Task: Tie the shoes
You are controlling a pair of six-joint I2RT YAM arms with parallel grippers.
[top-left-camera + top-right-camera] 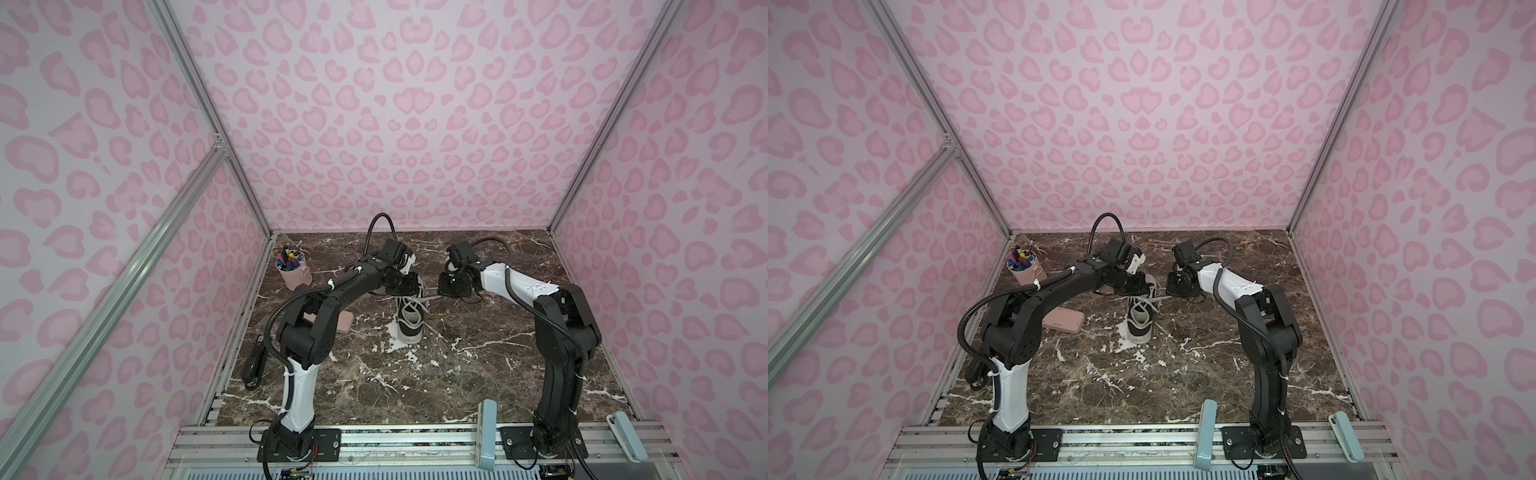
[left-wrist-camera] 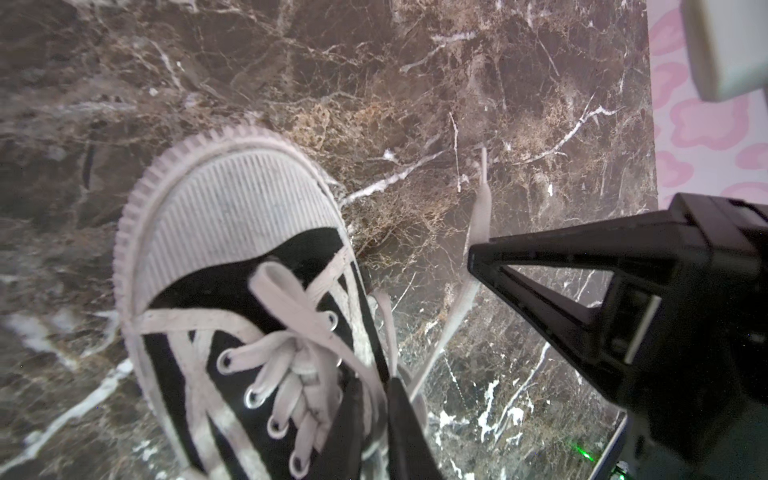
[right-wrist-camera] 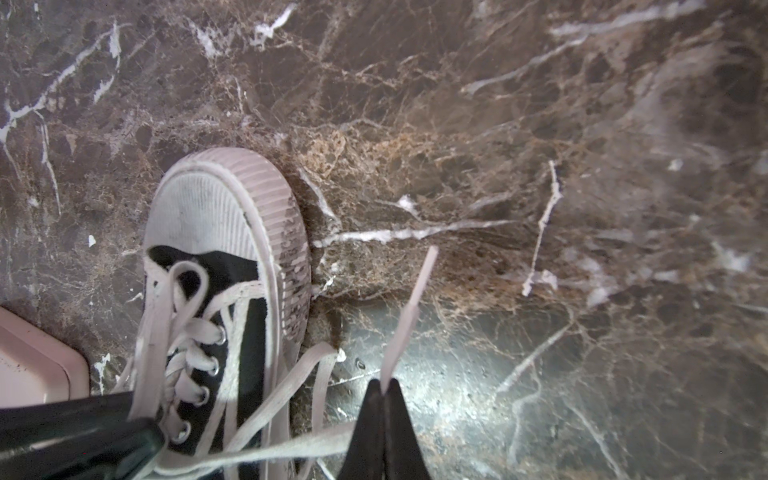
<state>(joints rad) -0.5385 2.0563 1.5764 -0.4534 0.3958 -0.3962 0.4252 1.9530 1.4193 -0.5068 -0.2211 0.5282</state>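
Brown marble tabletop (image 1: pixel 478 374), black canvas sneaker with white toe cap (image 1: pixel 409 322) centre of a top view; right end effector (image 3: pixel 384 392) pinches white flat lace (image 3: pixel 409 307) tail, left end effector (image 2: pixel 401 411) closing on lace too; looks mid-knot, next calls for crossing strands.

A robot test booth: pink leopard-print panels (image 1: pixel 395 104) on aluminium framing (image 1: pixel 200 95) around a marble-look tabletop (image 1: pixel 415 374)

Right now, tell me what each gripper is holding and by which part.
Right gripper: the white lace, pinched just short of its free tip. Left gripper: slightly open and closing, over the shoe's laces; a hold there cannot be told.
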